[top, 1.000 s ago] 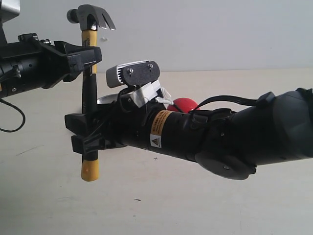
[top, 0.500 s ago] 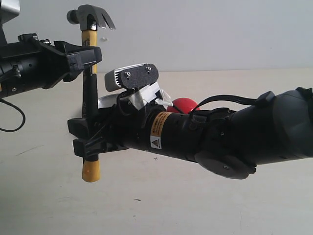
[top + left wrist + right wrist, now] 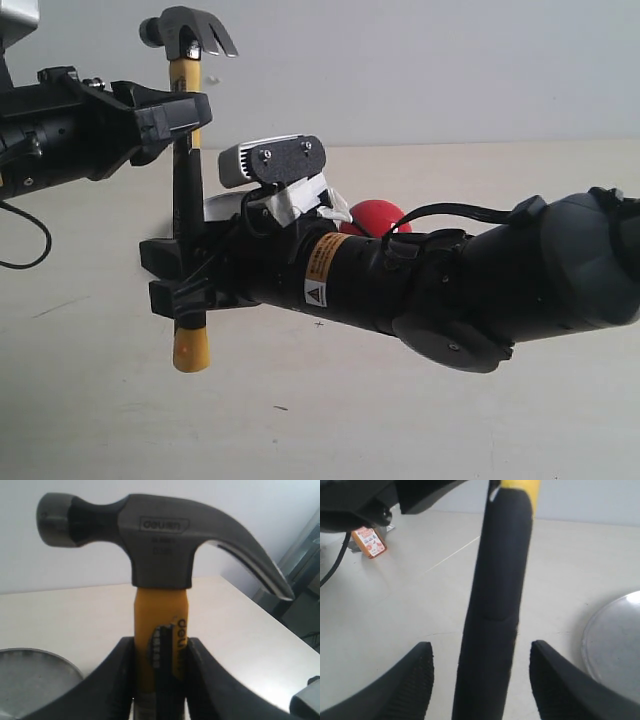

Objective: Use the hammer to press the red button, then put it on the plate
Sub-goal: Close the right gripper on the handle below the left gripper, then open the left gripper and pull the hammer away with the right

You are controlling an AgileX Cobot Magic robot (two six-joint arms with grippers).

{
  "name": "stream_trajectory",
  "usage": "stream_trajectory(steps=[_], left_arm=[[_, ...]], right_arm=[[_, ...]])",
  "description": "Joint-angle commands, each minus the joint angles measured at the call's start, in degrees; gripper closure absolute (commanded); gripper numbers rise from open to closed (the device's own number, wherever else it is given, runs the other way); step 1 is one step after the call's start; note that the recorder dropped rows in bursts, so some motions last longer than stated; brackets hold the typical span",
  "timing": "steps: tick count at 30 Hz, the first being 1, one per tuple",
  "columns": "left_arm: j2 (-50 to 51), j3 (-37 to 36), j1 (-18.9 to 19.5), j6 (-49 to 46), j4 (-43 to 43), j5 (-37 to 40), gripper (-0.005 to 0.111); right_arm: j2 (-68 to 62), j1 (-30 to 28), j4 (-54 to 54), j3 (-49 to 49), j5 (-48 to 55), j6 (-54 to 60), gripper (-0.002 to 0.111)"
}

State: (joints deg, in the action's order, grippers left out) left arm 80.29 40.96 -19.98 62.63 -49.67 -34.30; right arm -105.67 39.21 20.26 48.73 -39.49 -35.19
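Observation:
The hammer hangs upright in the air, dark head on top, yellow butt at the bottom. My left gripper is shut on its yellow neck, just under the head. My right gripper surrounds the lower black handle; it is open, with a gap on each side of the handle, and the fingers do not touch it. The red button peeks out on the table behind my right arm, mostly hidden. The silver plate lies below, and its rim shows beside the right gripper.
The pale table stretches under both arms. A black cable hangs at the far left. A small orange tag sits near the left arm's base. My right arm's bulky body crosses the middle of the exterior view.
My right arm has shifted slightly, its gripper staying around the lower handle. The hammer stays upright in the left gripper at nearly the same height.

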Motion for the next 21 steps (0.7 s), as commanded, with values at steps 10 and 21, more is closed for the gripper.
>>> stream_trajectory(steps=[10,21], left_arm=[[-0.91,0.51,0.02,0.16,0.49,-4.15,0.106],[-0.91,0.51,0.02,-1.18,0.49,-4.27,0.038]], right_arm=[[-0.17,0.11,-3.87,0.38,-0.94,0.57,0.108],[-0.17,0.11,-8.8,0.38,-1.8,0.57,0.108]])
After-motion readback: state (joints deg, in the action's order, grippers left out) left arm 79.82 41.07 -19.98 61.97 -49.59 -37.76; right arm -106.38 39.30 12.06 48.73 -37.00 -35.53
